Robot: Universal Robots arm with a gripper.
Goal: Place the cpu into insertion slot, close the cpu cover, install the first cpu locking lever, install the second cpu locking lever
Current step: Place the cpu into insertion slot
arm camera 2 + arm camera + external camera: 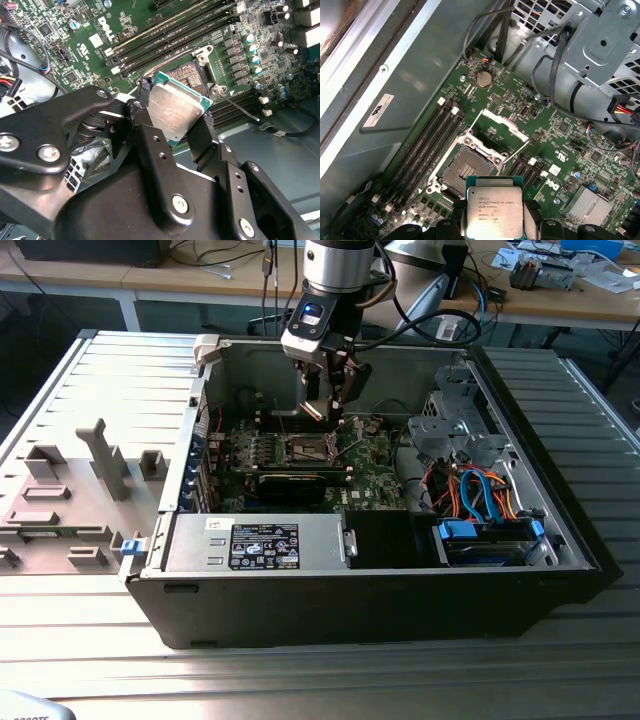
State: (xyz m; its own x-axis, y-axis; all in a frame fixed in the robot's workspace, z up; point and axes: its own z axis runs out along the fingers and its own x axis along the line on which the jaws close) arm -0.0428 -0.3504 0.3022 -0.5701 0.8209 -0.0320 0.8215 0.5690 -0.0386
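Observation:
My gripper (326, 408) hangs inside the open computer case, just above the motherboard, shut on the cpu (175, 112). The chip's grey-silver top faces the camera in both wrist views, pinched at two opposite edges by black fingers (143, 110). In the first wrist view the cpu (494, 212) sits close in front of the bare insertion slot (466, 169), apart from it. Beyond the slot the cpu cover (503, 124) stands swung open. Two thin wire locking levers (517, 150) stick up, unlatched. In the exterior view the slot (308, 448) lies just below the gripper.
Long black memory slots (427, 145) run beside the socket. A silver drive cage (450, 430) with orange and blue cables (480, 495) fills the case on the exterior view's right. A power supply (262, 543) lies along the front wall. Grey plastic fixtures (100, 465) stand outside on the exterior view's left.

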